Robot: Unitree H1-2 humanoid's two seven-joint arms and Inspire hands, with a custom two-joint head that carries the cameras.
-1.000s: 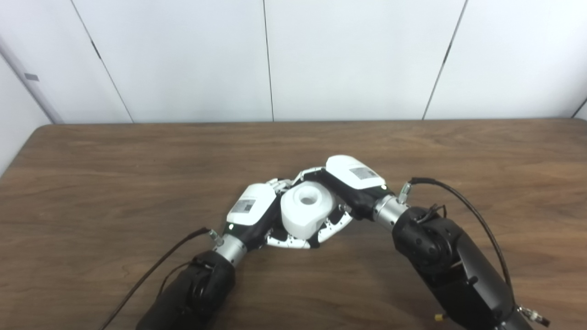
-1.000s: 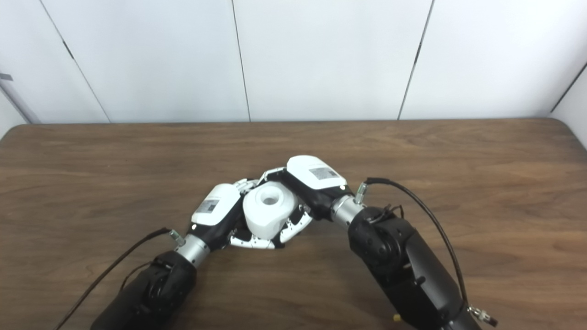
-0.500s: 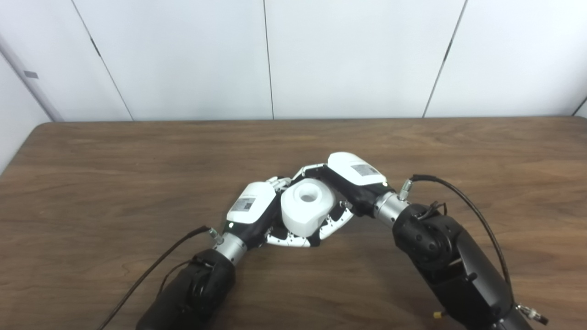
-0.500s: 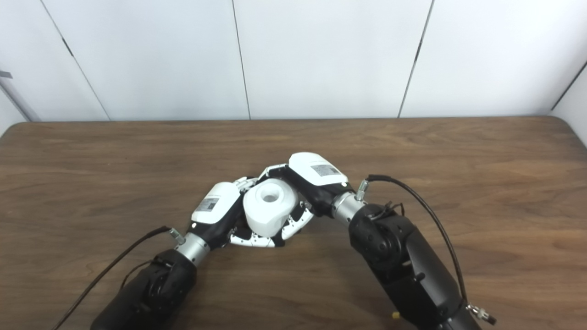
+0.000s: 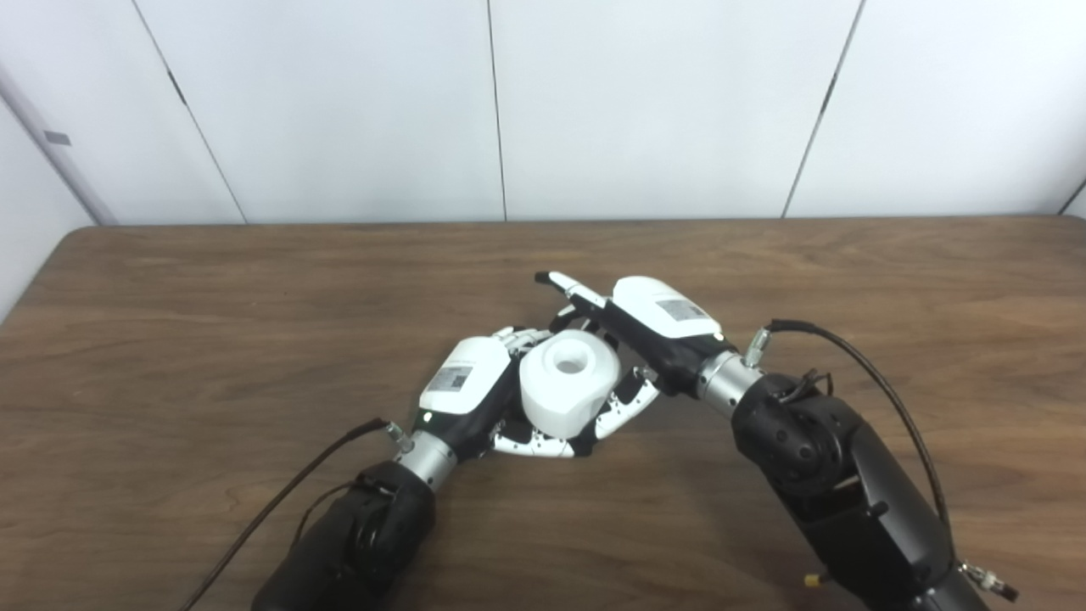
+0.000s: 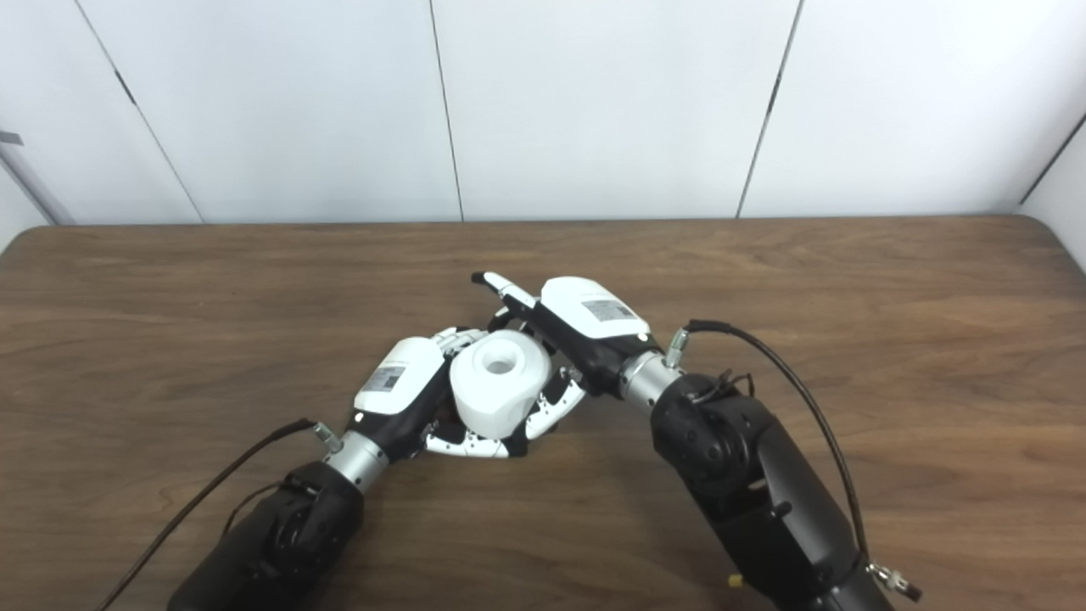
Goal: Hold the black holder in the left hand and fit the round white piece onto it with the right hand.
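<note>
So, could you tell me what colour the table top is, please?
The table top is dark brown wood grain, clearest in the left eye view.

Left robot hand point(image 5: 468, 386): glossy white back shell bearing a small grey printed label; black palm section; white fingers dotted with dark screws. Silver metal wrist collar; matte black forearm casing; thin black cable running from the wrist.

Right robot hand point(image 5: 657, 327): matching white shell, grey label, black underside, silver wrist ring. Bulky black forearm; looping black cable; small brass-coloured connector near the elbow.
</note>
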